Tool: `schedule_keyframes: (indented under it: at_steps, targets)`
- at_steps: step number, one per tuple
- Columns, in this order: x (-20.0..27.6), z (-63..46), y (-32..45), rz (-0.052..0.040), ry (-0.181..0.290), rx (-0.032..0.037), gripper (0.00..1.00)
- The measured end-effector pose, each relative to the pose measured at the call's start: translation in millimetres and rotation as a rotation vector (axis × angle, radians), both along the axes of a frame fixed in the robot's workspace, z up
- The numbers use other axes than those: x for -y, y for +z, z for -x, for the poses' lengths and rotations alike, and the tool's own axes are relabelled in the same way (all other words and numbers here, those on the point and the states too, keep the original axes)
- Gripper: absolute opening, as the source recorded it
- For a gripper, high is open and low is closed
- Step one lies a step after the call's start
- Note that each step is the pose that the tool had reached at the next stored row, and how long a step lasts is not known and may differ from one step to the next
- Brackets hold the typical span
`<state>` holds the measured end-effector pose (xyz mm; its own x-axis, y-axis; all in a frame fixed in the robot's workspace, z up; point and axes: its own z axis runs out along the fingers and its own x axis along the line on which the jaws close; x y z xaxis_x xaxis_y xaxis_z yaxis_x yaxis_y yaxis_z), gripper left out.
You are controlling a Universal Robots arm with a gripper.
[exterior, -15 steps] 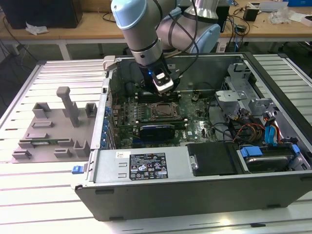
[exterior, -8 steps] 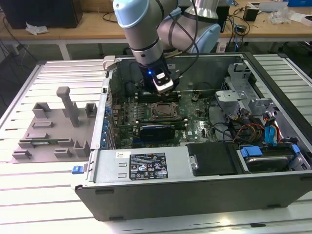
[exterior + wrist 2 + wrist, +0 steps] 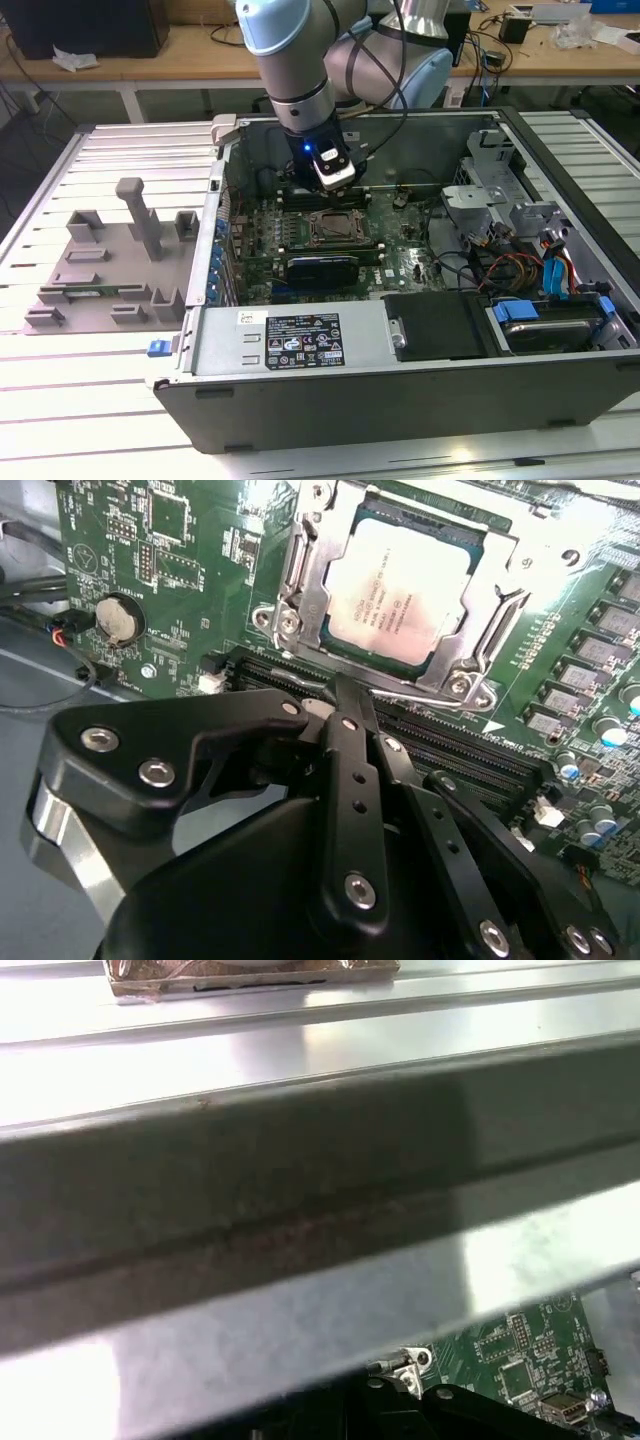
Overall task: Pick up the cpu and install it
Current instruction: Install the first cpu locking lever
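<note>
Robot gripper (image 3: 345,695), fingers pressed together and empty, hovers beside the cpu (image 3: 400,595) seated in its motherboard socket (image 3: 300,590).

Even, bright room light falls from above in the exterior view, washing the ribbed table (image 3: 100,420) near white along its front slats, while the inside of the computer case (image 3: 420,250) sits darker with soft shadows. In the second wrist view the cpu (image 3: 400,585) catches a pale sheen and the motherboard (image 3: 180,570) is fairly sharp; the black gripper (image 3: 335,695) close to the lens looks soft. In the first wrist view, glare blows out the case wall (image 3: 300,1210), which is blurred.
</note>
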<state>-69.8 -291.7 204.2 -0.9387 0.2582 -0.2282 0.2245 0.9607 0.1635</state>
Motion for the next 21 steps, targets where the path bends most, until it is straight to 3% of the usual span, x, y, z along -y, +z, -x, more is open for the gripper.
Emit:
schedule_keyframes:
  at_steps: [6, 21]
  targets:
    - [-3.2, 0.0, 0.0, 0.0001, 0.000, -0.0001, 0.11]
    - [-0.9, -1.9, -4.4, -0.0001, -0.003, 0.0000, 0.11]
